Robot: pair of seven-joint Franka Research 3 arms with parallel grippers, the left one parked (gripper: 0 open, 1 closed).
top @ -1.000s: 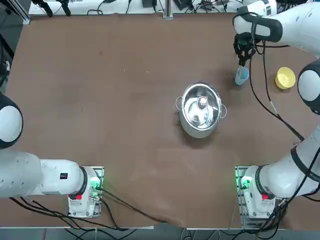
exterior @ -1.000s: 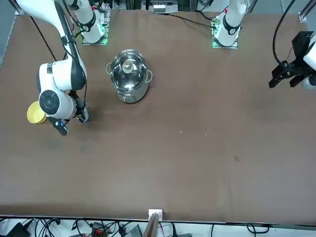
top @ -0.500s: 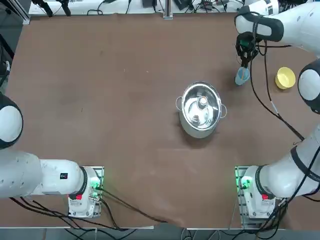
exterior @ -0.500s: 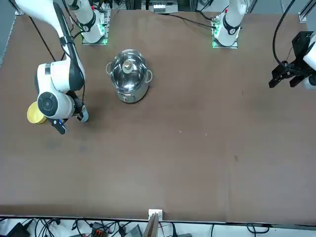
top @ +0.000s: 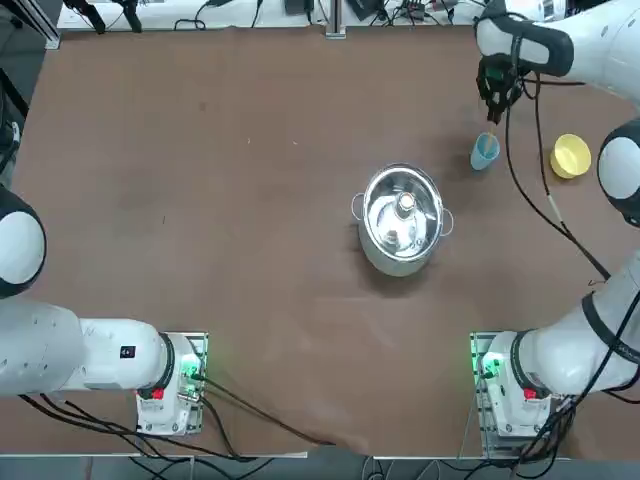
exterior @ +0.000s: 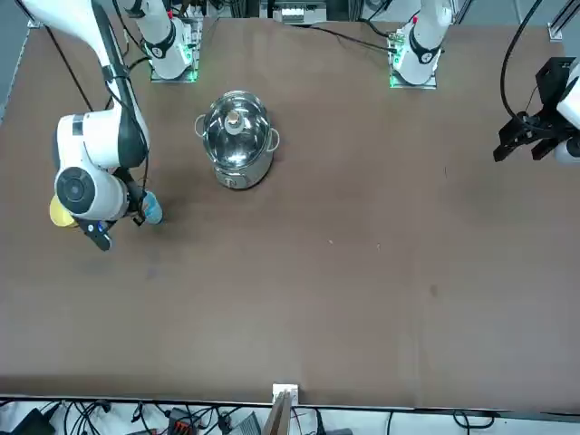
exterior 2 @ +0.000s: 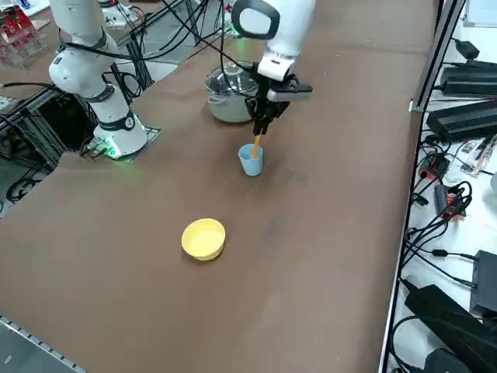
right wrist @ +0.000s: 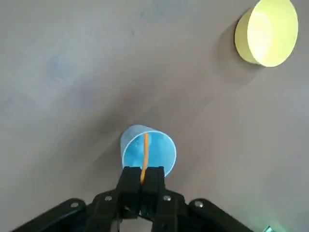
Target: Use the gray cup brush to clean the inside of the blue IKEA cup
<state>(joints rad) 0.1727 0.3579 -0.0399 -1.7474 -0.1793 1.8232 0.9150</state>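
The right gripper (right wrist: 142,181) is clamping the gray cup brush (right wrist: 144,157) above the blue IKEA cup (right wrist: 147,150), so stirring gently should avoid tipping it.

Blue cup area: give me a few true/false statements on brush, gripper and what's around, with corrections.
1. The right gripper is shut on the brush. True.
2. The brush lies flat on the table. False: it hangs from the gripper, its lower end at the blue cup's opening in the right side view.
3. The blue cup stands upright. True.
4. The yellow bowl touches the blue cup. False: bare table separates them.
5. The steel pot sits between the cup and the bowl. False: it stands toward the table's middle, on the cup's other side from the bowl.
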